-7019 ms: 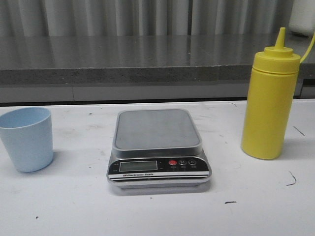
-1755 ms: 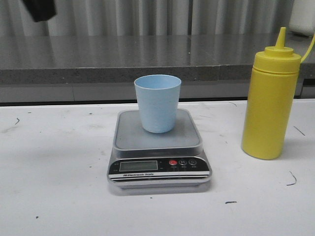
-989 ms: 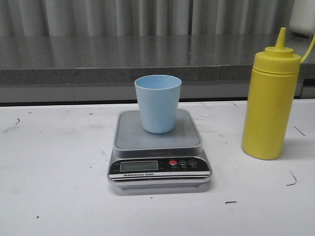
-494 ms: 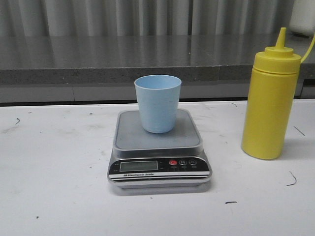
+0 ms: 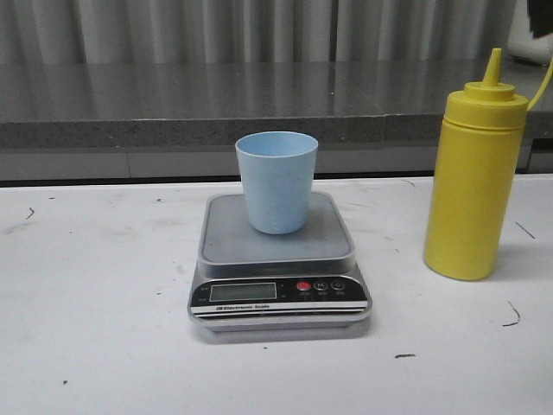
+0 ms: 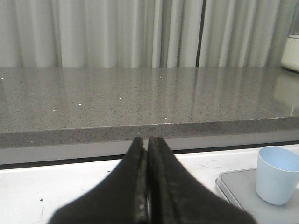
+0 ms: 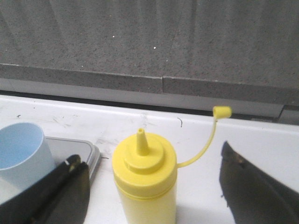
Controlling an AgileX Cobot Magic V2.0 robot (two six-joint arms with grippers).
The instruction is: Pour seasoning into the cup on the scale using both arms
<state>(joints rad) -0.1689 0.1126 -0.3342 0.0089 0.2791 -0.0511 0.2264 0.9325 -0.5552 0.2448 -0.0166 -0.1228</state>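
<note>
One pale blue cup (image 5: 276, 181) stands upright on the scale (image 5: 278, 259) platform. Right of the scale, apart from it, stands the yellow seasoning bottle (image 5: 474, 177); the right gripper (image 7: 152, 186) hangs above it, fingers spread wide. Left gripper (image 6: 148, 186): fingers pressed together, grasping nothing.

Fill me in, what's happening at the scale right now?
The pale blue cup stands upright on the platform of the digital kitchen scale, and nothing is gripping it. The left gripper is shut, empty, and off to the side of the cup. The right gripper is open, its fingers still up and away from the yellow squeeze bottle. The bottle stands upright on the table, right of the scale, its tip cap dangling off the nozzle. No pouring is under way.
</note>
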